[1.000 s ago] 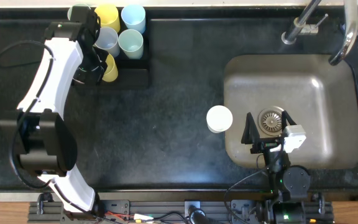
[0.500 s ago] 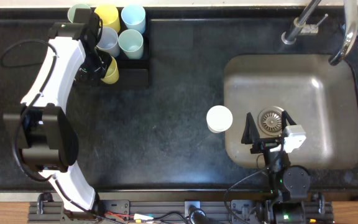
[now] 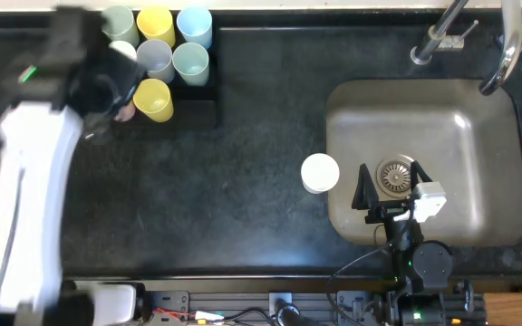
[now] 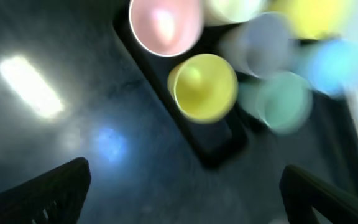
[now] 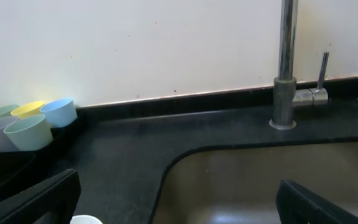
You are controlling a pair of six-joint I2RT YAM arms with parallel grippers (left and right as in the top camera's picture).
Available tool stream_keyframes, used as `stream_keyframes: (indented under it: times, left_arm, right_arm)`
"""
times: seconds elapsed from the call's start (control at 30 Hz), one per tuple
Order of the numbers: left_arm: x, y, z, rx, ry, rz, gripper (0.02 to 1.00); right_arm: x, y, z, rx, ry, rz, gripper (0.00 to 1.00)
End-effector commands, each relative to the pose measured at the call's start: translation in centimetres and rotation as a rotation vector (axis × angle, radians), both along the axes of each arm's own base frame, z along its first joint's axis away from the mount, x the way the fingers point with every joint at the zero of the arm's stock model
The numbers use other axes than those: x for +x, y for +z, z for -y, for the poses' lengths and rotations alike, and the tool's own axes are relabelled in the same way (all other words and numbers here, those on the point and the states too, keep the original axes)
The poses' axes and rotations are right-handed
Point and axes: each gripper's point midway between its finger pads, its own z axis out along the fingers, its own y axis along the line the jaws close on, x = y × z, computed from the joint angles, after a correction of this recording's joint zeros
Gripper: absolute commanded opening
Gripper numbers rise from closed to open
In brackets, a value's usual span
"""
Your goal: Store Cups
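A black tray (image 3: 198, 110) at the back left of the counter holds several upright cups. Among them are a yellow cup (image 3: 154, 98) in the front row and a pink cup (image 4: 165, 25) beside it. My left gripper (image 4: 185, 208) hangs open high above the tray, and the yellow cup (image 4: 204, 86) stands free below it. A white cup (image 3: 320, 172) stands alone on the counter by the sink's left rim. My right gripper (image 3: 390, 181) rests open over the sink with nothing between its fingers.
The steel sink (image 3: 478, 100) takes up the right side, with a faucet (image 3: 442, 32) behind it and a drain (image 3: 395, 174). Dark counter (image 3: 243, 199) lies bare between the tray and the sink. A pale wall (image 5: 135, 43) backs the counter.
My left gripper has let go of the yellow cup, which now stands in the tray's front row, and the arm has lifted up and to the left. The right arm has not moved.
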Motion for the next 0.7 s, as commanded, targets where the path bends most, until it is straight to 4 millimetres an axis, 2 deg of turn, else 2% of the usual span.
stream_keyframes:
  times: [0.03, 0.13, 0.2, 0.27, 0.33, 0.4, 0.5, 0.6, 0.7]
  left_arm:
    - [-7.1, 3.2, -0.4, 0.237, -0.392, 0.106, 0.998]
    - [-12.1, 0.1, -0.7, 0.333, -0.543, 0.112, 0.996]
    - [-13.9, -2.4, -0.8, 0.395, -0.601, 0.175, 0.998]
    - [-13.7, -4.0, -0.3, 0.460, -0.652, 0.325, 0.998]
    - [-11.9, -3.8, 1.0, 0.559, -0.729, 0.558, 0.998]
    - [-10.2, -2.4, 1.7, 0.689, -0.751, 0.787, 0.998]
    - [-9.2, 0.3, 2.1, 0.865, -0.691, 1.080, 0.998]
    - [-9.7, 1.3, 2.0, 0.968, -0.628, 1.237, 0.998]
    - [-9.7, -0.7, 1.9, 1.052, -0.645, 1.222, 0.998]
  right_arm:
    - [0.0, -0.3, 0.1, 0.005, -0.003, 0.001, 0.998]
    - [0.0, -0.3, 0.1, 0.005, -0.003, 0.001, 0.996]
    - [0.0, -0.3, 0.1, 0.005, -0.003, 0.001, 0.996]
    - [0.0, -0.3, 0.1, 0.005, -0.003, 0.001, 0.993]
    - [0.0, -0.3, 0.1, 0.005, -0.003, 0.001, 0.998]
    - [0.0, -0.3, 0.1, 0.005, -0.003, 0.001, 0.998]
    - [0.0, -0.3, 0.1, 0.005, -0.003, 0.001, 0.998]
    - [0.0, -0.3, 0.1, 0.005, -0.003, 0.001, 0.993]
    - [0.0, -0.3, 0.1, 0.005, -0.003, 0.001, 0.996]
